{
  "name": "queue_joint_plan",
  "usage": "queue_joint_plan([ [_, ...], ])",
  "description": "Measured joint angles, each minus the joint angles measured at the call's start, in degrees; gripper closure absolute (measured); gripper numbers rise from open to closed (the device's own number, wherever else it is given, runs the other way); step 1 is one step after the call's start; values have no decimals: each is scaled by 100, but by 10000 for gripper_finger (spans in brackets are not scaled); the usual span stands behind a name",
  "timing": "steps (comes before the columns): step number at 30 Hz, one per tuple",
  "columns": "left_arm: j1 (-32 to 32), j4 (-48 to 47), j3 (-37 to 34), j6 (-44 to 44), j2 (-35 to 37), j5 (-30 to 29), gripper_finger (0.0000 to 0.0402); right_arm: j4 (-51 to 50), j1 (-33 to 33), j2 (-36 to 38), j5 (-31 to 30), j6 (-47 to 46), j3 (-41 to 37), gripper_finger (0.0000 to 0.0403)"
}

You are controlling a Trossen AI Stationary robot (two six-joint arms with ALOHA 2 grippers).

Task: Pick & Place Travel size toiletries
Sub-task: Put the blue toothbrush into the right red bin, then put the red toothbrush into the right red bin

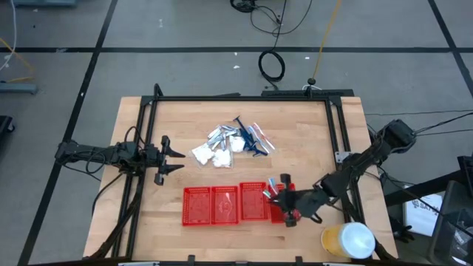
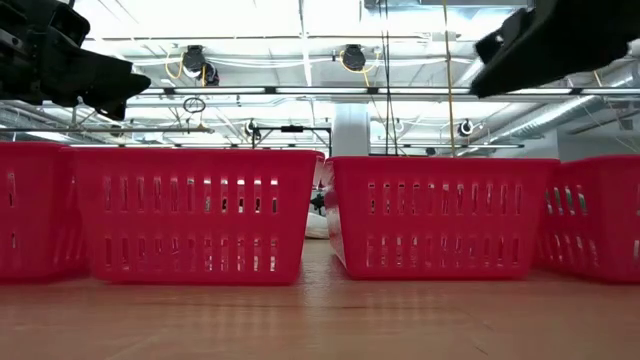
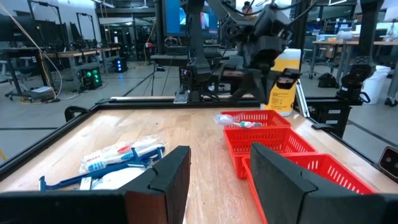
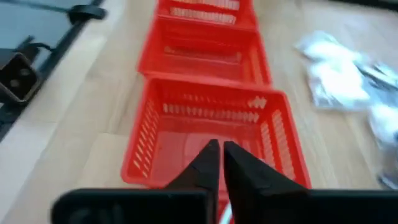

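Observation:
The travel size toiletries [image 1: 233, 140] lie in a loose pile at the table's middle: white packets, foil sachets, dark blue sticks and clear-wrapped sticks; the left wrist view shows them [image 3: 118, 158] close by. Two pale wrapped items lie at the rightmost of several red mesh baskets [image 1: 225, 205]. My right gripper [image 1: 277, 196] hovers above that basket, and its fingers [image 4: 221, 152] are shut with nothing seen between the tips. My left gripper [image 1: 177, 159] waits open at the table's left, level with the pile.
The red baskets [image 2: 190, 215] stand in a row along the near side of the table. A yellow container with a white lid [image 1: 347, 240] sits at the near right corner, beside the right arm. A black frame [image 1: 236, 97] borders the table.

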State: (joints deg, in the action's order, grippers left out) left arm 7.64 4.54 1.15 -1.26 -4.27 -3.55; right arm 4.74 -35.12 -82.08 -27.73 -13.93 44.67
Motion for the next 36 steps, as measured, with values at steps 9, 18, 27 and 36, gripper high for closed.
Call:
queue_joint_plan([
  [9,2,0,0,0,2,2,236,-68,591,-648,651,15,4,402],
  [18,0,0,0,0,0,2,236,-871,612,-365,-197,-280,6,402],
  [27,0,0,0,0,0,2,236,-738,764,273,-1333,11,6,402],
  [36,0,2,0,0,2,0,236,-572,1993,1041,-1707,567,6,403],
])
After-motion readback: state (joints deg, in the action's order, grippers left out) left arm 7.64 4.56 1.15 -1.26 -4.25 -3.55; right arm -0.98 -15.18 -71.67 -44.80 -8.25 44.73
